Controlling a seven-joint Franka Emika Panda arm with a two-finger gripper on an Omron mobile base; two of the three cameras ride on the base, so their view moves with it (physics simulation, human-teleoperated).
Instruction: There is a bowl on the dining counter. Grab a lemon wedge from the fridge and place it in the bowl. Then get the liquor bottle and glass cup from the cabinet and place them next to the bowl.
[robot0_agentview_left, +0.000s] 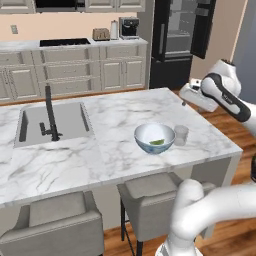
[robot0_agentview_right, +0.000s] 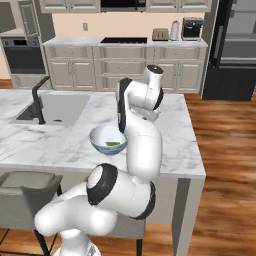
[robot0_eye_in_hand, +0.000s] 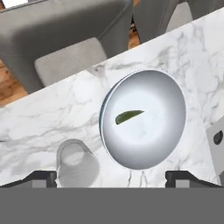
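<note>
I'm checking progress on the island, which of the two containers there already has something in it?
The bowl: a green lemon wedge lies on its bottom. The glass cup beside it, on the marble dining counter, is smaller, clear and looks empty.

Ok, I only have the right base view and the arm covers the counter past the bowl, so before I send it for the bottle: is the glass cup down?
Observer: Yes. In the left base view the glass cup stands upright on the dining counter.
Operator: Where, relative to the bowl?
Observer: Close beside the bowl, on the side away from the sink; I can't tell if they touch.
Operator: And is the hand clear of it?
Observer: The hand view shows the jaws wide open, gripping nothing.
</note>
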